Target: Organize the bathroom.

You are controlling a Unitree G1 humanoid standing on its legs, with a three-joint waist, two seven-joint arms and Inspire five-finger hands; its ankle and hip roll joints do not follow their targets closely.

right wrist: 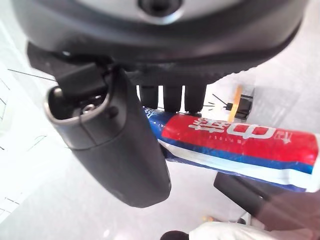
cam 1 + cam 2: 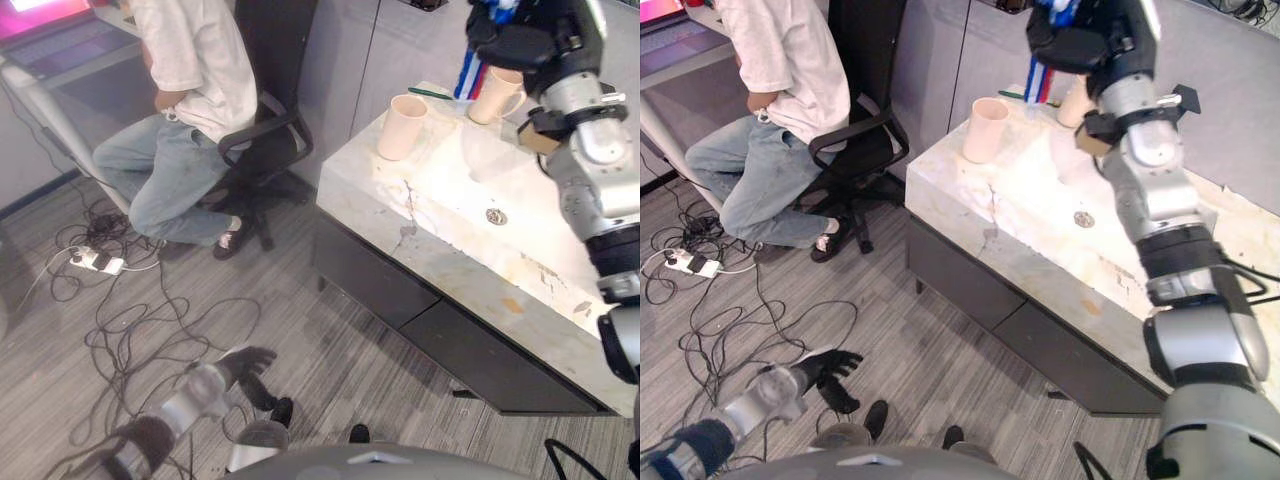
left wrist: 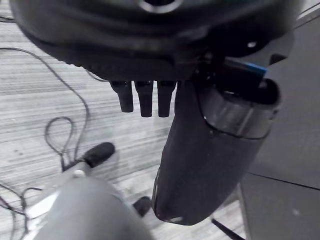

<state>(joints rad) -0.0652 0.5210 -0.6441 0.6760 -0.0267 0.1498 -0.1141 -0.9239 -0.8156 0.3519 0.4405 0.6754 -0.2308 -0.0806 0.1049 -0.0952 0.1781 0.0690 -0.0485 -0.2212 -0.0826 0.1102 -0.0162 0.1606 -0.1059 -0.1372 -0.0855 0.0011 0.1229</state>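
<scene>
Bench [image 2: 470, 270], marble top with a sink, drain [image 2: 496, 216] mid-basin. Person in an office chair [image 2: 262, 140] well off to the left, not in the way. Two cream cups: cup [image 2: 402, 127] at the back-left corner, mug [image 2: 497, 94] further right by the wall; green toothbrush [image 2: 430, 93] lies flat between them. Right hand [image 2: 515, 35] is curled round the toothpaste tube [image 1: 235, 145], raised over the mug, tube's long axis hanging down toward it. Likely next: drop tube into mug. Left hand [image 2: 245, 365] hangs low over the floor, fingers relaxed, empty.
</scene>
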